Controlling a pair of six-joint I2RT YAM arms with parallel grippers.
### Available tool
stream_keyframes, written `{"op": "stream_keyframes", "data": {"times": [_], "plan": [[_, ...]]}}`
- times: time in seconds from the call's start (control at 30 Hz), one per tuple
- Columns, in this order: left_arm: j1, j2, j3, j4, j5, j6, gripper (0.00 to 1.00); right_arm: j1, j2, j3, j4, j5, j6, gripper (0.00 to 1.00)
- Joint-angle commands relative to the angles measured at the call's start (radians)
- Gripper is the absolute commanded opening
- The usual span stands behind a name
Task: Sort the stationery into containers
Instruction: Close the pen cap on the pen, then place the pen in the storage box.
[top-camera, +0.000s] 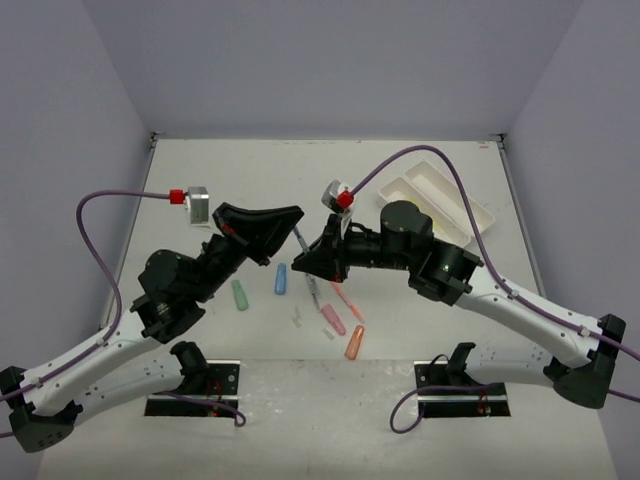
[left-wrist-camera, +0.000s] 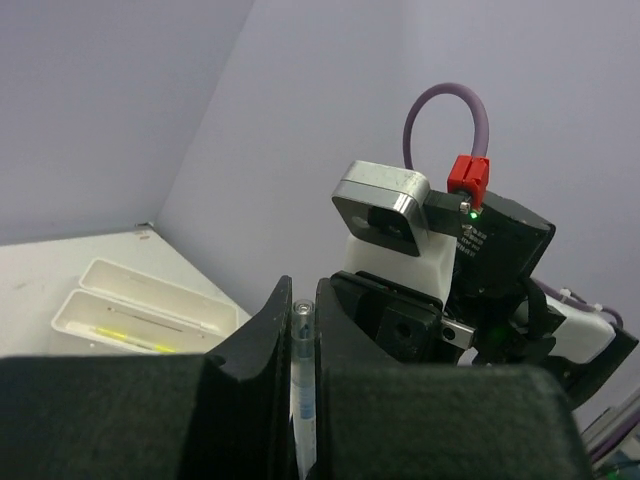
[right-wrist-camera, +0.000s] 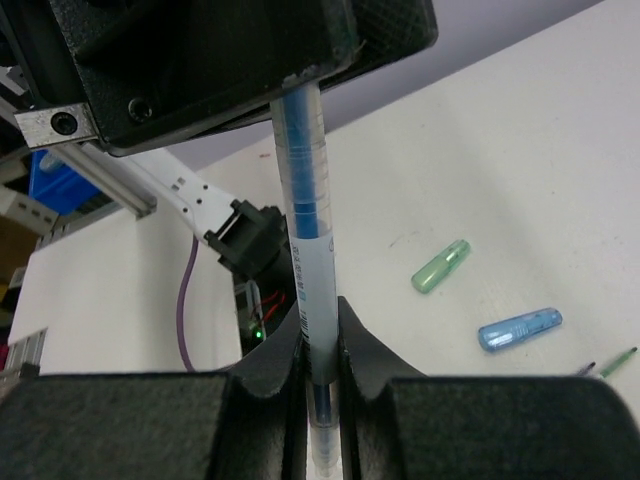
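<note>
A clear pen with a blue core (top-camera: 301, 241) hangs above the table, gripped at both ends. My left gripper (top-camera: 297, 224) is shut on its upper end, and the pen (left-wrist-camera: 303, 370) stands pinched between the black fingers of that gripper (left-wrist-camera: 302, 312). My right gripper (top-camera: 314, 260) is shut on the lower part, where the pen (right-wrist-camera: 305, 200) runs up from this gripper (right-wrist-camera: 318, 330) into the left one (right-wrist-camera: 230, 60). The white two-compartment tray (top-camera: 470, 212) lies at the far right, behind the right arm. One compartment of the tray (left-wrist-camera: 90, 300) holds a yellow pen (left-wrist-camera: 125, 335).
On the table under the arms lie a green cap (top-camera: 239, 294), a blue cap (top-camera: 281, 278), a pink cap (top-camera: 332, 319), an orange cap (top-camera: 354, 342), a thin pink pen (top-camera: 347, 300) and small clear bits (top-camera: 297, 320). The green cap (right-wrist-camera: 440, 266) and blue cap (right-wrist-camera: 519, 328) also show beside the right fingers.
</note>
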Motion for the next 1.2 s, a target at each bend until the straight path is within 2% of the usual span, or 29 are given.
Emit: {"op": "stream_keyframes", "data": {"times": [0.0, 0.13, 0.17, 0.27, 0.3, 0.33, 0.37, 0.4, 0.43, 0.5, 0.53, 0.63, 0.73, 0.77, 0.87, 0.97, 1.1, 1.17], "plan": [[-0.046, 0.016, -0.135, -0.096, 0.224, -0.111, 0.0, -0.111, 0.076, 0.322, 0.134, 0.091, -0.033, 0.0], [-0.067, 0.036, -0.163, -0.063, 0.229, -0.121, 0.0, -0.114, 0.189, 0.534, 0.038, 0.072, -0.075, 0.0], [-0.067, 0.035, -0.163, -0.065, 0.223, -0.117, 0.0, -0.114, 0.191, 0.535, 0.035, 0.078, -0.086, 0.0], [-0.067, -0.007, -0.11, -0.167, 0.074, -0.085, 0.0, -0.117, 0.197, 0.482, -0.004, 0.118, -0.141, 0.0], [-0.067, -0.017, -0.071, -0.245, -0.038, -0.078, 0.2, -0.123, 0.175, 0.414, -0.007, 0.122, -0.162, 0.0], [-0.067, -0.028, -0.026, -0.377, -0.192, -0.072, 0.53, -0.131, 0.144, 0.325, -0.012, 0.127, -0.192, 0.0], [-0.067, -0.028, 0.058, -0.459, -0.287, -0.077, 0.75, -0.135, 0.124, 0.269, -0.021, 0.142, -0.218, 0.0], [-0.066, -0.024, 0.112, -0.591, -0.375, -0.076, 0.91, -0.139, 0.102, 0.209, -0.032, 0.209, -0.246, 0.0], [-0.067, -0.016, 0.161, -0.668, -0.449, -0.076, 0.98, -0.146, 0.081, 0.111, -0.039, 0.257, -0.269, 0.0], [-0.066, 0.011, 0.305, -0.861, -0.685, -0.083, 1.0, -0.185, 0.01, -0.032, -0.056, 0.35, -0.325, 0.0], [-0.066, 0.012, 0.329, -0.893, -0.752, -0.085, 1.0, -0.225, -0.016, -0.092, -0.067, 0.387, -0.362, 0.0], [-0.066, -0.016, 0.364, -0.961, -0.82, -0.078, 1.0, -0.361, -0.044, -0.196, -0.071, 0.441, -0.447, 0.0], [-0.066, -0.065, 0.318, -0.954, -0.793, -0.036, 1.0, -0.504, 0.042, -0.177, -0.106, 0.541, -0.555, 0.0], [-0.067, -0.068, 0.292, -0.939, -0.745, -0.009, 1.0, -0.537, 0.121, -0.146, -0.142, 0.537, -0.569, 0.0], [-0.066, -0.05, 0.26, -0.953, -0.67, 0.014, 1.0, -0.672, 0.306, 0.051, -0.325, 0.57, -0.554, 0.0], [-0.066, -0.029, 0.245, -0.993, -0.621, 0.022, 1.0, -0.708, 0.451, 0.169, -0.383, 0.606, -0.574, 0.02], [-0.066, -0.043, 0.217, -1.003, -0.589, 0.043, 1.0, -0.729, 0.557, 0.22, -0.393, 0.68, -0.587, 0.08], [-0.067, -0.058, 0.205, -0.998, -0.586, 0.053, 1.0, -0.742, 0.594, 0.231, -0.393, 0.671, -0.58, 0.15]]}}
